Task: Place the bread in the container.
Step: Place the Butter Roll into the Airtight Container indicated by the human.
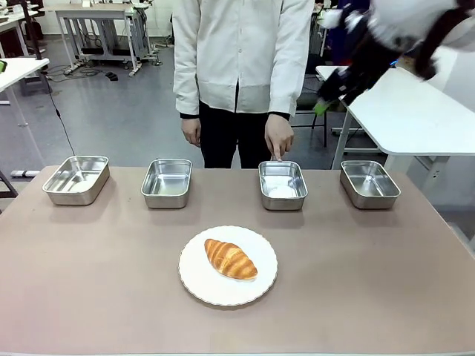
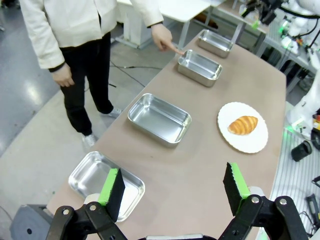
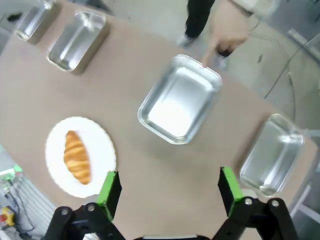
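Hovering, I tell the spotter: left gripper (image 2: 173, 186) and right gripper (image 3: 168, 187) both hang above the table (image 1: 89, 289), jaws spread wide, nothing between the pads.

Spotter: Where's the bread?

Me: The bread (image 1: 231, 259) lies on the white plate (image 1: 194, 285), on my side of the table, near the middle. Neither gripper is close to it, so I judge the pick hasn't begun. This is the approach.

Spotter: Which pan?

Me: The person's hand (image 1: 279, 139) points a finger at the far rim of the third pan from my left, so I take that as the container (image 1: 283, 205). I can't tell whether the fingertip touches the steel.

Spotter: Next move?

Me: Probably the right arm, since its wrist view looks down on both plate and container. I'd drop onto the croissant with the jaws across its narrow width, pads low but off the plate, and close gently. It looks soft and flaky.

Spotter: Obstacles?

Me: The plate's scalloped edge, then the container's rolled rim to lift over. I'd enter from the near side, away from that finger. Bare tabletop lies between the plate and the row of pans, and the neighbouring pan (image 1: 166, 183) and end pan (image 1: 369, 184) sit well apart from the container.
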`<act>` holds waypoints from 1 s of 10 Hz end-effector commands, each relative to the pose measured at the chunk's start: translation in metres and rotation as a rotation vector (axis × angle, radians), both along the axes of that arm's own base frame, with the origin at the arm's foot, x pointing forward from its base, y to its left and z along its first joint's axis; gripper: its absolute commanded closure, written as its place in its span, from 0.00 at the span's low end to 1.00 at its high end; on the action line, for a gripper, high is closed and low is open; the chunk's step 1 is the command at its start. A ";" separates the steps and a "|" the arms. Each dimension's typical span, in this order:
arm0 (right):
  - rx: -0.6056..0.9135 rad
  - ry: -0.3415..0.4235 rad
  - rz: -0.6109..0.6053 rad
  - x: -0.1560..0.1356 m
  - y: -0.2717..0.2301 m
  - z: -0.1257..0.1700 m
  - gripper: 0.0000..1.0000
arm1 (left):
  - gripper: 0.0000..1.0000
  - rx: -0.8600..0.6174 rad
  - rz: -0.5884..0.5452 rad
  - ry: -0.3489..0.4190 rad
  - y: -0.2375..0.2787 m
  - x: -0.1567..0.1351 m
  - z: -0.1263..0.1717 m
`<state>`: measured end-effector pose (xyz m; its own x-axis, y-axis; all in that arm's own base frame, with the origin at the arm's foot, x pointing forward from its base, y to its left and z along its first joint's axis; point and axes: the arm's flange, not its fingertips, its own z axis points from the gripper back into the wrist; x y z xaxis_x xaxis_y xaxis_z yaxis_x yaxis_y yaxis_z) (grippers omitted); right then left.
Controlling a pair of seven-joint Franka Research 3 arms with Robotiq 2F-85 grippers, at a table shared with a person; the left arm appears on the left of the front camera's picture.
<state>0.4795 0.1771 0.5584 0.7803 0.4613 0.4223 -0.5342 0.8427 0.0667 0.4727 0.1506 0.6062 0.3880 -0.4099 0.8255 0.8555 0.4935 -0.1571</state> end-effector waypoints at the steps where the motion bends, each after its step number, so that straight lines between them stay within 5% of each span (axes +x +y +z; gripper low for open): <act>1: 0.029 -0.033 -0.069 -0.020 0.043 -0.034 0.00 | 0.00 -0.001 -0.001 -0.004 -0.001 -0.001 0.002; 4: 0.043 -0.030 0.044 -0.053 0.087 -0.072 0.00 | 0.00 -0.001 -0.001 -0.004 -0.001 -0.001 0.002; 10: 0.050 -0.017 -0.026 -0.041 0.080 -0.063 0.00 | 0.00 -0.001 -0.001 -0.004 -0.001 -0.001 0.002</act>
<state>0.4393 0.2567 0.4964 0.7844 0.4170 0.4592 -0.5126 0.8527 0.1012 0.4727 0.1511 0.6064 0.3883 -0.4097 0.8254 0.8550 0.4944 -0.1568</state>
